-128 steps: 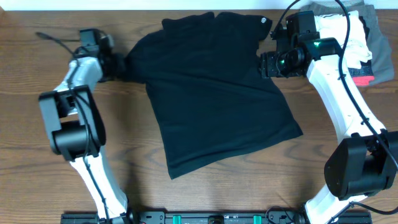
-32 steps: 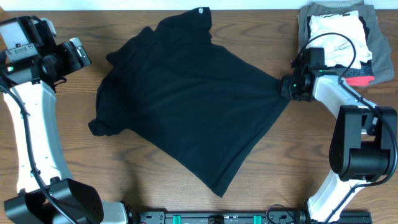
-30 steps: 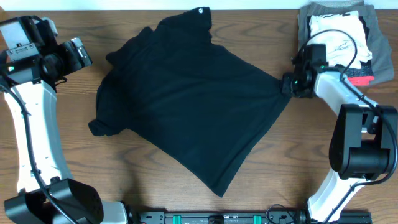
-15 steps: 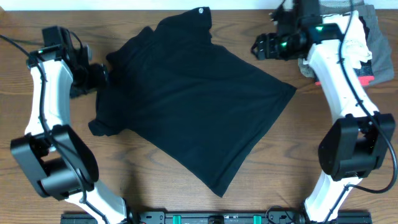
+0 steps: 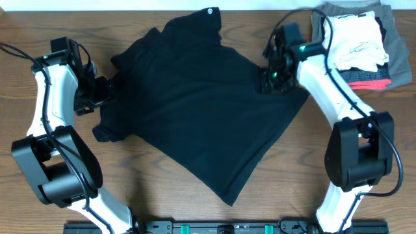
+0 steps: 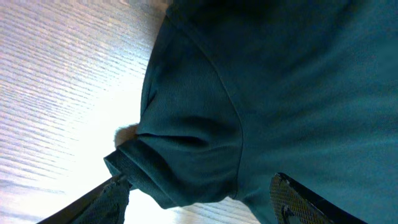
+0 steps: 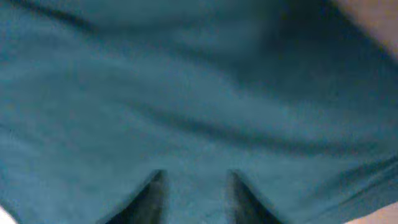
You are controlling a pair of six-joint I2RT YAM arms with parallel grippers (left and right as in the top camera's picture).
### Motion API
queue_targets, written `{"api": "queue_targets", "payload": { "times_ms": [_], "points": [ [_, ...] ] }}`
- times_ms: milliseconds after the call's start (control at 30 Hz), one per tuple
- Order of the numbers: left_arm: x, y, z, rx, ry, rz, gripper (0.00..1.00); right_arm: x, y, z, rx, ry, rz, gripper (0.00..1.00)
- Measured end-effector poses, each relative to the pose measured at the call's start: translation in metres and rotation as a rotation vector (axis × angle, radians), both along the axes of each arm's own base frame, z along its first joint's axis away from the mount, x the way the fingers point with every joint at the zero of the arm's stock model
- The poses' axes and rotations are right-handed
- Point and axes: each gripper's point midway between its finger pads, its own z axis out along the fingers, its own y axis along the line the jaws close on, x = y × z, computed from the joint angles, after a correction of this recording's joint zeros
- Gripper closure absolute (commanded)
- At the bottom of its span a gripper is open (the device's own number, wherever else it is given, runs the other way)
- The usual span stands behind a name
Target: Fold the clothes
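Since folding wants a flat start, the black T-shirt (image 5: 208, 110) lies spread askew on the table (image 5: 156, 195), hem corner (image 5: 229, 198) nearest, softly creased. Left gripper (image 5: 99, 91): fingers (image 6: 102, 202) wide apart astride a bunched sleeve (image 6: 180, 162), probably to pull it flat. Right gripper (image 5: 270, 78): fingers (image 7: 149, 196) slightly parted over its other side. Farthest: white logo (image 5: 210, 11).

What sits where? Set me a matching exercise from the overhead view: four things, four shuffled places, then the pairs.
1 black T-shirt
2 folded garments
3 left hand
4 right hand

A far right corner of the table
B at the shirt's sleeve
C spread across the table's middle
D over the shirt's right edge

Pairs: 1-C, 2-A, 3-B, 4-D
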Motion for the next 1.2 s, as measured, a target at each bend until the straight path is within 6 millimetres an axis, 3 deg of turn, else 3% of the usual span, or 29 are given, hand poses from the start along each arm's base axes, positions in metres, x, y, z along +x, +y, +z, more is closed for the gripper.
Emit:
{"api": "queue_targets", "payload": {
  "times_ms": [33, 133, 633, 1000, 1200],
  "points": [
    [0.001, 0.000, 0.000, 0.001, -0.004, 0.001, 0.26, -0.005, -0.002, -0.008, -0.009, 0.015, -0.012, 0.99],
    [0.004, 0.001, 0.000, 0.005, -0.015, 0.004, 0.26, -0.010, -0.009, -0.025, -0.036, 0.028, -0.042, 0.99],
    [0.012, 0.004, 0.001, 0.014, -0.049, 0.011, 0.25, -0.018, -0.057, -0.062, -0.274, 0.004, -0.190, 0.99],
    [0.013, 0.004, 0.002, 0.014, -0.052, 0.021, 0.25, -0.002, -0.066, -0.071, -0.310, -0.101, -0.244, 0.99],
    [0.015, 0.005, 0.002, 0.015, -0.059, 0.022, 0.25, 0.016, -0.070, -0.072, -0.312, -0.172, -0.274, 0.99]
  ]
}}
